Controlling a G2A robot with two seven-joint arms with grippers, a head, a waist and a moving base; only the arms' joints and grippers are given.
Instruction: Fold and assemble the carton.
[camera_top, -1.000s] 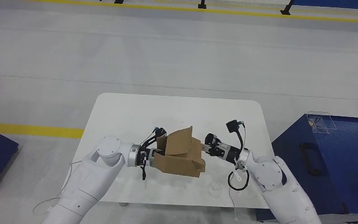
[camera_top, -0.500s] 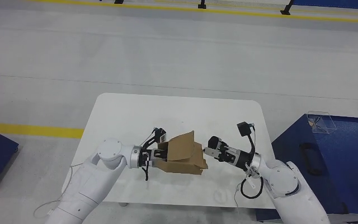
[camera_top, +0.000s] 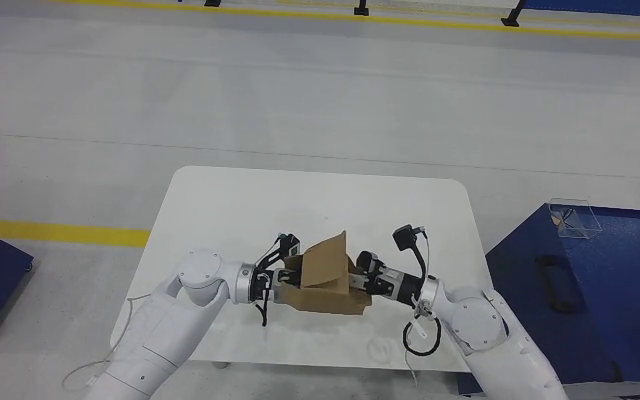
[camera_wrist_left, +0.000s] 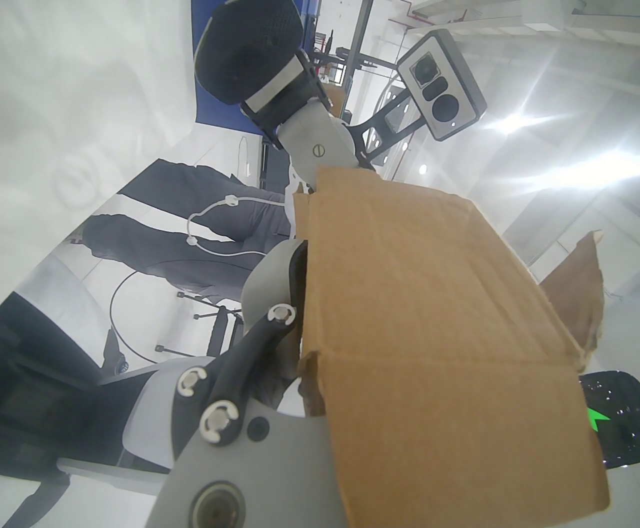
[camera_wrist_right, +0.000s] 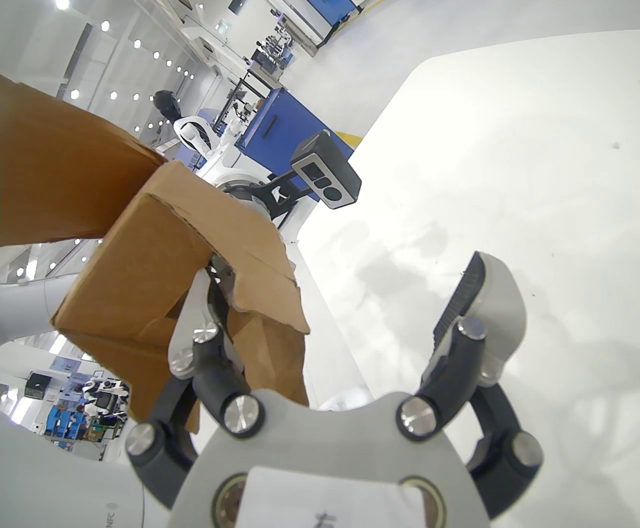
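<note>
Two claws shared the job: your left claw (camera_top: 277, 279) clamped the wall of the carton (camera_top: 322, 278), held above the table's (camera_top: 230, 210) front half, and your right claw (camera_top: 360, 279) stood spread, one finger (camera_wrist_right: 192, 320) against a loose flap (camera_wrist_right: 272, 295). You did best holding the left firm and pressing that flap along its crease.
</note>
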